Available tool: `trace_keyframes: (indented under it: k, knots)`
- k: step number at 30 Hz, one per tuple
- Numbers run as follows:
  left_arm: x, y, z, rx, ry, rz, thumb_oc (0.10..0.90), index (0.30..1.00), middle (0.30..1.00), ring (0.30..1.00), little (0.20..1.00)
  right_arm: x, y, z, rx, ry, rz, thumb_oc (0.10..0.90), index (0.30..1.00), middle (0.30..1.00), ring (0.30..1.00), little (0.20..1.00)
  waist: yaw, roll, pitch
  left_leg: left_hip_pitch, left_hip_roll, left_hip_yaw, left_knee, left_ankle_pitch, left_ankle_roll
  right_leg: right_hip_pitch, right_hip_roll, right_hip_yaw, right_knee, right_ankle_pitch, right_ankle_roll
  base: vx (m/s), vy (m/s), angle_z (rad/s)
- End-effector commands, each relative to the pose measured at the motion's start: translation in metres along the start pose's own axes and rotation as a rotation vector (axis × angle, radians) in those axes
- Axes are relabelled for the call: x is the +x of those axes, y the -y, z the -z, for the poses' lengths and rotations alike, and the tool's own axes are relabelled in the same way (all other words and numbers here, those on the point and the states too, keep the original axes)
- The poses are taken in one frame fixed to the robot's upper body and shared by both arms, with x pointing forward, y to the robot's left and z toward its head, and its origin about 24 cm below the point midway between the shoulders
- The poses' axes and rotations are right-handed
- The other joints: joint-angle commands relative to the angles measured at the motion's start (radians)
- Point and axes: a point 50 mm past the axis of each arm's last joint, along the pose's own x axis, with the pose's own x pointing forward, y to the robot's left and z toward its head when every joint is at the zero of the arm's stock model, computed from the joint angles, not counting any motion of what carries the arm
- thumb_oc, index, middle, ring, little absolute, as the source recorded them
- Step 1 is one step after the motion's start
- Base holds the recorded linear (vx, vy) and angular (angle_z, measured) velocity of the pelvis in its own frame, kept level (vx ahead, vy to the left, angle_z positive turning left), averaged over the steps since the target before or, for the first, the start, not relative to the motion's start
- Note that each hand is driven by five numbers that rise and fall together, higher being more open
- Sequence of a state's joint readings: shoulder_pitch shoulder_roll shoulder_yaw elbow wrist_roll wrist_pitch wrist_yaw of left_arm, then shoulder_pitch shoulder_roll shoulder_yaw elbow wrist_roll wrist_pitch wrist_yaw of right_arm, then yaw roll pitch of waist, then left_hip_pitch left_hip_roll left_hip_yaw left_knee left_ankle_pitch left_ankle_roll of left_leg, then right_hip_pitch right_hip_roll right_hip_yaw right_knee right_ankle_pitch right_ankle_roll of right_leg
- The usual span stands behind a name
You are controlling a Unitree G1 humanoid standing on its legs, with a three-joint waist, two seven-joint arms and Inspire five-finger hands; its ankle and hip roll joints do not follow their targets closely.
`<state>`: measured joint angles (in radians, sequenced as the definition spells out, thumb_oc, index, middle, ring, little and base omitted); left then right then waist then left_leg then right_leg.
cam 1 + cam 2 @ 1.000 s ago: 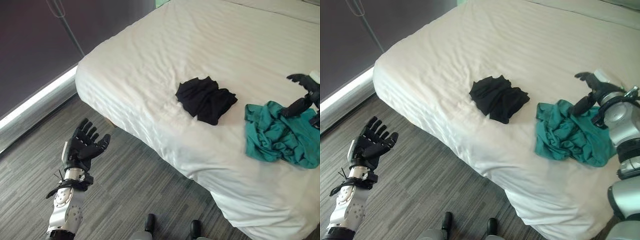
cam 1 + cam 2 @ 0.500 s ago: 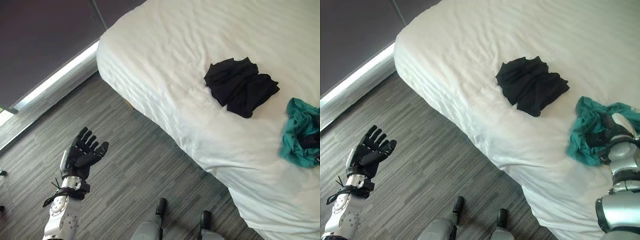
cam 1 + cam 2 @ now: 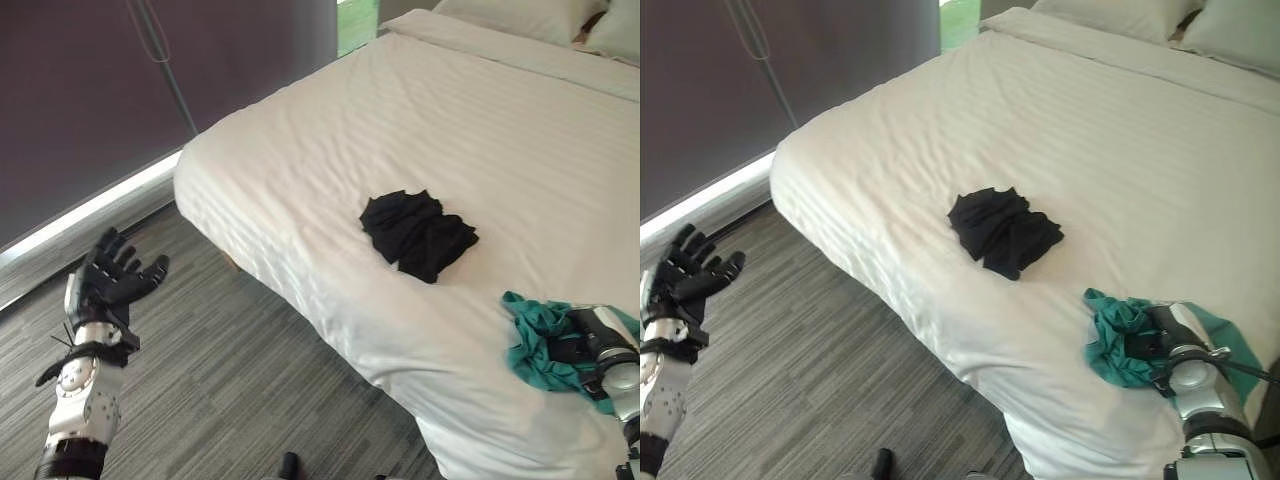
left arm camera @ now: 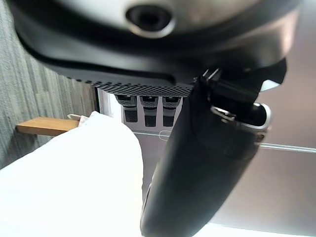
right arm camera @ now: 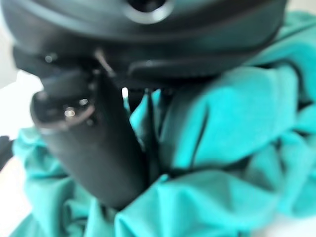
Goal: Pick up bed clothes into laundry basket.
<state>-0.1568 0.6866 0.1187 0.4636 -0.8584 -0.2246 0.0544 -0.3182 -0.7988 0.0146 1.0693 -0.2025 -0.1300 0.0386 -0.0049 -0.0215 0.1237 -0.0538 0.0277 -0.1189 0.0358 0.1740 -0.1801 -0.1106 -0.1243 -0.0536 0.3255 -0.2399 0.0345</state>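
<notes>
A crumpled teal garment (image 3: pixel 535 340) lies near the white bed's (image 3: pixel 330 150) front edge at the right. My right hand (image 3: pixel 1167 333) is sunk into it. In the right wrist view its thumb (image 5: pixel 94 148) presses into bunched teal cloth (image 5: pixel 232 113), which folds over the fingers. A black garment (image 3: pixel 418 232) lies in a heap in the middle of the bed, apart from both hands. My left hand (image 3: pixel 108 282) is raised over the floor at the left, open and holding nothing, with its thumb (image 4: pixel 197 173) straight.
Pillows (image 3: pixel 520 15) lie at the bed's far end. A dark wall (image 3: pixel 90 90) with a bright strip along its foot runs on the left. Grey plank floor (image 3: pixel 230 380) lies between it and the bed's corner.
The camera has swung about, shifting the whole picture. My right hand, open above the teal garment a second ago, has dropped into it and is closing. The left hand stays raised and open.
</notes>
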Motion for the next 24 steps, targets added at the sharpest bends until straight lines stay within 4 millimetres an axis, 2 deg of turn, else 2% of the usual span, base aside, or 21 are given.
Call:
trace_keyframes:
  k: [1, 3, 4, 5, 6, 7, 9, 12, 14, 16, 17, 18, 20, 21, 22, 23, 24]
  knots:
    - [0.039, 0.002, -0.112, 0.083, 0.387, -0.021, 0.800, 0.900, 0.900, 0.900, 0.900, -0.113, -0.065, 0.182, -0.354, -0.723, -0.544, 0.400, 0.300, 0.300, 0.300, 0.300, -0.078, 0.066, 0.147, 0.001, -0.029, -0.064, 0.235, 0.050, 0.000, 0.114, 0.029, 0.117, -0.283, 0.215, 0.025, 0.05, -0.042, -0.61]
    - [0.042, -0.002, -0.120, 0.115, 0.389, -0.020, 0.800, 0.900, 0.900, 0.900, 0.900, -0.111, -0.067, 0.181, -0.356, -0.720, -0.552, 0.400, 0.300, 0.300, 0.300, 0.300, -0.069, 0.061, 0.142, -0.001, -0.021, -0.077, 0.232, 0.045, 0.010, 0.112, 0.036, 0.142, -0.275, 0.213, 0.028, 0.05, -0.013, -0.77]
    - [0.044, -0.005, -0.125, 0.147, 0.382, -0.025, 0.800, 0.900, 0.900, 0.900, 0.900, -0.111, -0.068, 0.180, -0.356, -0.722, -0.554, 0.400, 0.300, 0.300, 0.300, 0.300, -0.069, 0.060, 0.137, 0.001, 0.000, -0.075, 0.214, 0.047, 0.016, 0.115, 0.042, 0.160, -0.271, 0.212, 0.033, 0.13, 0.101, -0.70]
    - [0.051, -0.009, -0.140, 0.266, 0.361, -0.039, 0.800, 0.900, 0.900, 0.900, 0.900, -0.108, -0.067, 0.178, -0.345, -0.716, -0.549, 0.400, 0.300, 0.300, 0.300, 0.300, -0.087, 0.069, 0.113, 0.016, 0.063, -0.056, 0.155, 0.061, 0.021, 0.119, 0.044, 0.183, -0.262, 0.208, 0.050, 0.13, 0.099, -0.64]
    - [0.053, -0.007, -0.142, 0.268, 0.364, -0.033, 0.800, 0.900, 0.900, 0.900, 0.900, -0.109, -0.068, 0.178, -0.339, -0.717, -0.551, 0.400, 0.300, 0.300, 0.300, 0.300, -0.076, 0.065, 0.116, 0.024, 0.065, -0.049, 0.147, 0.063, 0.021, 0.120, 0.045, 0.188, -0.260, 0.207, 0.050, 0.19, 0.239, -0.62]
    - [0.061, 0.001, -0.156, 0.373, 0.356, -0.009, 0.800, 0.900, 0.900, 0.900, 0.900, -0.105, -0.069, 0.174, -0.324, -0.698, -0.543, 0.400, 0.300, 0.300, 0.300, 0.300, -0.094, 0.082, 0.095, 0.043, 0.121, -0.040, 0.065, 0.079, 0.023, 0.121, 0.042, 0.202, -0.254, 0.200, 0.066, 0.14, 0.225, -0.41]
    - [0.071, 0.018, -0.172, 0.481, 0.360, 0.035, 0.800, 0.900, 0.900, 0.900, 0.900, -0.101, -0.074, 0.169, -0.300, -0.675, -0.545, 0.400, 0.300, 0.300, 0.300, 0.300, -0.112, 0.100, 0.086, 0.065, 0.169, -0.017, 0.006, 0.102, 0.017, 0.125, 0.028, 0.217, -0.244, 0.186, 0.085, 0.13, 0.302, -0.30]
    - [0.083, 0.061, -0.189, 0.494, 0.412, 0.125, 0.800, 0.900, 0.900, 0.900, 0.900, -0.100, -0.086, 0.165, -0.213, -0.660, -0.533, 0.400, 0.300, 0.300, 0.300, 0.300, -0.126, 0.113, 0.074, 0.078, 0.205, 0.015, -0.031, 0.108, 0.010, 0.147, -0.013, 0.221, -0.262, 0.184, 0.114, 0.08, 0.282, -0.20]
    - [0.085, 0.081, -0.201, 0.571, 0.431, 0.191, 0.800, 0.900, 0.900, 0.900, 0.900, -0.101, -0.089, 0.164, -0.166, -0.663, -0.524, 0.400, 0.300, 0.300, 0.300, 0.300, -0.134, 0.127, 0.064, 0.082, 0.201, 0.023, -0.059, 0.088, 0.008, 0.159, -0.031, 0.232, -0.283, 0.197, 0.131, 0.11, 0.324, -0.12]
    - [0.086, 0.101, -0.212, 0.632, 0.463, 0.249, 0.800, 0.900, 0.900, 0.900, 0.900, -0.102, -0.093, 0.165, -0.124, -0.680, -0.517, 0.400, 0.300, 0.300, 0.300, 0.300, -0.141, 0.127, 0.053, 0.103, 0.172, 0.066, -0.084, -0.027, 0.017, 0.161, -0.073, 0.244, -0.298, 0.215, 0.159, 0.12, 0.408, -0.16]
    - [0.087, 0.119, -0.215, 0.673, 0.472, 0.291, 0.800, 0.900, 0.900, 0.900, 0.900, -0.106, -0.094, 0.169, -0.092, -0.709, -0.509, 0.400, 0.300, 0.300, 0.300, 0.300, -0.145, 0.126, 0.051, 0.112, 0.142, 0.087, -0.092, -0.075, 0.031, 0.163, -0.113, 0.255, -0.304, 0.247, 0.184, 0.12, 0.405, -0.31]
    - [0.086, 0.133, -0.219, 0.681, 0.501, 0.331, 0.800, 0.900, 0.900, 0.900, 0.900, -0.105, -0.096, 0.168, -0.081, -0.710, -0.506, 0.400, 0.300, 0.300, 0.300, 0.300, -0.139, 0.124, 0.046, 0.110, 0.128, 0.100, -0.092, -0.088, 0.038, 0.142, -0.123, 0.259, -0.300, 0.280, 0.190, 0.11, 0.449, -0.30]
    - [0.084, 0.156, -0.227, 0.735, 0.539, 0.370, 0.800, 0.900, 0.900, 0.900, 0.900, -0.113, -0.115, 0.170, -0.039, -0.737, -0.536, 0.400, 0.300, 0.300, 0.300, 0.300, -0.153, 0.123, 0.053, 0.135, 0.096, 0.151, -0.109, -0.123, 0.059, 0.080, -0.138, 0.291, -0.257, 0.381, 0.201, 0.07, 0.437, -0.25]
    - [0.080, 0.163, -0.232, 0.726, 0.567, 0.398, 0.800, 0.900, 0.900, 0.900, 0.900, -0.113, -0.128, 0.165, -0.038, -0.734, -0.569, 0.400, 0.300, 0.300, 0.300, 0.300, -0.142, 0.136, 0.076, 0.152, 0.090, 0.187, -0.122, -0.130, 0.075, -0.007, -0.122, 0.235, -0.138, 0.418, 0.197, 0.03, 0.383, -0.51]
    - [0.080, 0.163, -0.232, 0.726, 0.567, 0.398, 0.800, 0.900, 0.900, 0.900, 0.900, -0.113, -0.128, 0.165, -0.038, -0.734, -0.569, 0.400, 0.300, 0.300, 0.300, 0.300, -0.142, 0.136, 0.076, 0.152, 0.090, 0.187, -0.122, -0.130, 0.075, -0.007, -0.122, 0.235, -0.138, 0.418, 0.197, -0.01, 0.418, -0.56]
    - [0.080, 0.163, -0.229, 0.728, 0.559, 0.408, 0.800, 0.900, 0.900, 0.900, 0.900, -0.114, -0.135, 0.163, -0.036, -0.735, -0.589, 0.400, 0.300, 0.300, 0.300, 0.300, -0.137, 0.149, 0.086, 0.159, 0.087, 0.205, -0.123, -0.138, 0.081, -0.033, -0.114, 0.174, -0.070, 0.392, 0.193, -0.01, 0.165, -0.73]
    - [0.080, 0.162, -0.229, 0.728, 0.558, 0.407, 0.800, 0.900, 0.900, 0.900, 0.900, -0.114, -0.135, 0.163, -0.036, -0.734, -0.589, 0.400, 0.300, 0.300, 0.300, 0.300, -0.137, 0.150, 0.084, 0.155, 0.088, 0.206, -0.123, -0.136, 0.080, -0.037, -0.113, 0.175, -0.071, 0.395, 0.192, -0.01, 0.319, -0.54]
